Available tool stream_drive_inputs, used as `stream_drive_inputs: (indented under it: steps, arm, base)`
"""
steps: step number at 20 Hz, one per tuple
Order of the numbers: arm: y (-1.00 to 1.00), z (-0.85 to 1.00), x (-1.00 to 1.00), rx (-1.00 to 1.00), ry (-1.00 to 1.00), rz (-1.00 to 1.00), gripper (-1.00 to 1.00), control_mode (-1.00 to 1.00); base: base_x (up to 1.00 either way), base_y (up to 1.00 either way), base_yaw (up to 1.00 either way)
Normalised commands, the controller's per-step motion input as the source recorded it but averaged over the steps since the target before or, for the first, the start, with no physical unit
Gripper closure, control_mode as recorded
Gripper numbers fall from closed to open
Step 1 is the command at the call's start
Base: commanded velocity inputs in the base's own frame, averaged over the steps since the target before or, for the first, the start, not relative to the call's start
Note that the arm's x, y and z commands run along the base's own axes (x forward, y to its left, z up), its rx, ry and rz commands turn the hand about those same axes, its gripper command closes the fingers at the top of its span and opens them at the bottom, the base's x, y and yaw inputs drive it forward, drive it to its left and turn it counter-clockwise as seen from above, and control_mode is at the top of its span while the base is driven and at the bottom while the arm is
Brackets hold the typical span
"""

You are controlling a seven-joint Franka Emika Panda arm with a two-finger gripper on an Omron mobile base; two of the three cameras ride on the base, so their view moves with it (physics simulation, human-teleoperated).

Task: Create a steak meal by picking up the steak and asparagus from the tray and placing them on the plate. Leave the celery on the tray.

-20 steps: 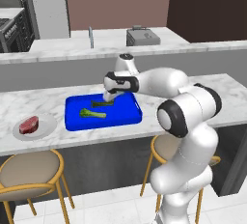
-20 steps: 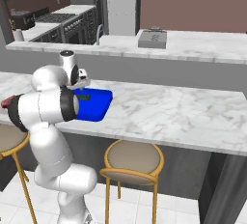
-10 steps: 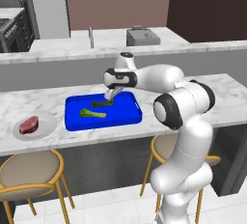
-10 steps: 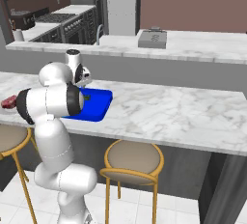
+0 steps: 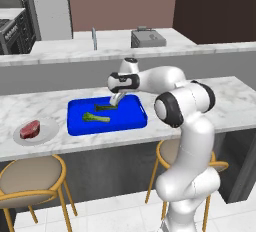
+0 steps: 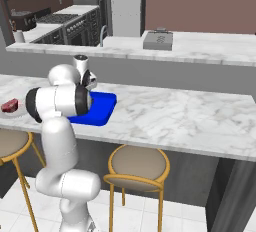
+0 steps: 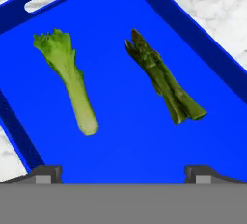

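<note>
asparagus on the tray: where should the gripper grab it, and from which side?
Probably mid-bundle on the asparagus, coming straight down from above. It lies flat on the blue tray, so only a top-down pinch gets around it. Close the fingers across the sticks' width, where the bundle is narrow. The celery lies apart from it, leaving room. The gripper hovers open above the tray.

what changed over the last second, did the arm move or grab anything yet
The gripper has shifted slightly right and come down over the tray, closer to the asparagus, with the elbow folding nearer the base. It has grabbed nothing. The asparagus, the celery and the steak on the plate lie as before.
</note>
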Motion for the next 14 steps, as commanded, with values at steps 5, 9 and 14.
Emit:
stream_drive_inputs:
  steps: [5,9,14]
  arm:
    - [0.01,-0.22,0.33,-0.01,0.0,0.07,-1.0,-1.0]
    - [0.1,-0.25,0.28,-0.04,0.0,0.06,-1.0,-1.0]
    - [0.17,-0.27,0.24,-0.05,0.0,0.04,-1.0,-1.0]
  base:
    - [0.0,0.0,0.0]
    - [0.0,0.0,0.0]
    - [0.0,0.0,0.0]
